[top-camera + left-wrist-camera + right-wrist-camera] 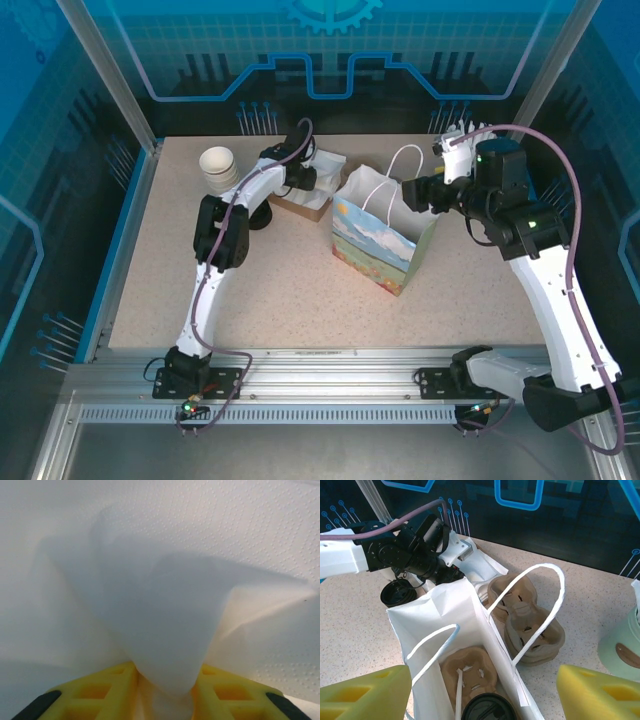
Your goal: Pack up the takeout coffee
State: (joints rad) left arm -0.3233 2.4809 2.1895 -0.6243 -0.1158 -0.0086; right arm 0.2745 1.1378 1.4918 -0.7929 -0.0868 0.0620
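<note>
Beige speckled table (pixel 290 300), matte, with the items grouped on its far half. Blue back wall (pixel 330 60) has a printed circuit and gear pattern, and the side panels are blue too. Aluminium posts (pixel 110 75) stand at the far corners. An aluminium rail (pixel 330 375) runs along the near edge and carries both arm bases. Light is bright and even, shadows soft.

Gift bag (pixel 380 250) stands upright mid-table, mouth open. It has a landscape print on the near face, a white inside, and white rope handles standing up. Takeout coffee (pixel 487 709) is inside the gift bag at the bottom, seated in a brown pulp carrier (pixel 470 667). Its black lid shows; the cup body is hidden.

Right gripper (pixel 482 682) hovers over the gift bag mouth, yellow fingers spread wide with nothing between them.

Left gripper (pixel 165 702) is off the gift bag's far left corner, over a brown box (pixel 305 207). It is closing on a fold of white embossed napkin (pixel 165 605), which fills the gap between the yellow fingers.

Stack of empty carriers (pixel 532 625) sits just beside the gift bag's outer wall, on the table. Pale green cup (pixel 620 645) is near the gift bag, past that stack. Loose black lid (pixel 397 594) lies left of the gift bag, under the left arm. White cups (pixel 218 165) are stacked well left of the gift bag, toward the far left corner.
</note>
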